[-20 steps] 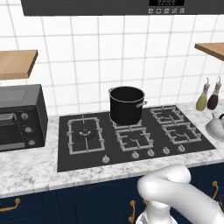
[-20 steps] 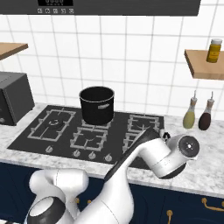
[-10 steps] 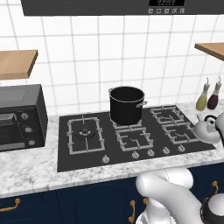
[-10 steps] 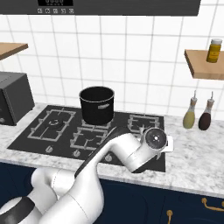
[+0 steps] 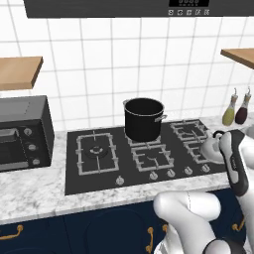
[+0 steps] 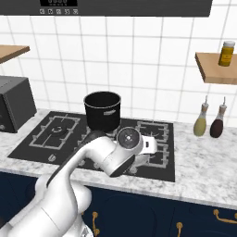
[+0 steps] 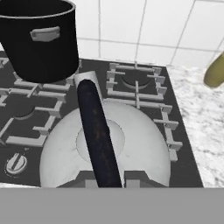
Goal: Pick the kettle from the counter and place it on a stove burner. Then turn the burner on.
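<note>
The silver-white kettle (image 7: 140,148) hangs under my hand, and its black arched handle (image 7: 97,131) runs up the middle of the hand view. My gripper (image 7: 106,180) is shut on that handle. From the left base view the kettle (image 5: 210,148) sits over the hob's front right grates, half hidden by my forearm. In the right base view my hand covers most of it. The stove burner (image 5: 95,151), the widest grate, lies bare at the hob's left end (image 6: 57,131). The marbled counter (image 5: 30,194) surrounds the hob.
A tall black stockpot (image 5: 143,119) stands on the rear middle grate, just left of the kettle (image 7: 39,39). Control knobs (image 5: 119,181) line the hob's front edge. Two bottles (image 6: 209,121) stand on the counter at right. A black oven (image 5: 22,132) stands at left.
My arm has swung left with the kettle, carrying it from above the right-hand counter to over the hob's right grates. The pot and bottles have stayed put.
</note>
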Robot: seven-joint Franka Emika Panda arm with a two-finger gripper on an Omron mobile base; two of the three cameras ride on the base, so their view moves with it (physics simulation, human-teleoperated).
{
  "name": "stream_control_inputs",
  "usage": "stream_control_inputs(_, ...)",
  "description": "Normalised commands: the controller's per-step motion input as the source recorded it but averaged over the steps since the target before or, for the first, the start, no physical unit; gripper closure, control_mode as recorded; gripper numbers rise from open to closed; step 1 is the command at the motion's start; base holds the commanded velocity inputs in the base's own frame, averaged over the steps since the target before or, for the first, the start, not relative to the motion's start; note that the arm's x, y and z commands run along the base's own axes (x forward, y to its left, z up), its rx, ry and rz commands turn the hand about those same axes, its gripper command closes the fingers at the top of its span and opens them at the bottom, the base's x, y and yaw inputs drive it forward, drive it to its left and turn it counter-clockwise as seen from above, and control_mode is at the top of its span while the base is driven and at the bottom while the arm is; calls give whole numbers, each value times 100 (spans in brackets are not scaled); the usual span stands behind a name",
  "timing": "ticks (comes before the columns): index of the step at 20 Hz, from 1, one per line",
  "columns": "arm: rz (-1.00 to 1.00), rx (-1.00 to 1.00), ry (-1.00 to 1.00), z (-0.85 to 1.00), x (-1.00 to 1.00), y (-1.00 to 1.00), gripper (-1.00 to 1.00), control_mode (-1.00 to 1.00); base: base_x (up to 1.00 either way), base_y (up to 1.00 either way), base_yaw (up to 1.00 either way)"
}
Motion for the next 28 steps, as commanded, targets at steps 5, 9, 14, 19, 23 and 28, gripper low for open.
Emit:
stream_control_inputs(5, 5, 0, 9, 13, 0, 75, 100, -100, 0, 0, 0)
stream_control_inputs(9, 5, 0, 5, 1, 0, 84, 100, -100, 0, 0, 0)
stream_control_inputs(14, 4, 0, 1, 0, 0, 96, 100, -100, 0, 0, 0)
stream_control_inputs(19, 3, 0, 0, 0, 0, 100, 100, -100, 0, 0, 0)
stream_control_inputs(23, 4, 2, 0, 0, 0, 100, 100, -100, 0, 0, 0)
stream_control_inputs(28, 4, 4, 0, 0, 7, 100, 100, -100, 0, 0, 0)
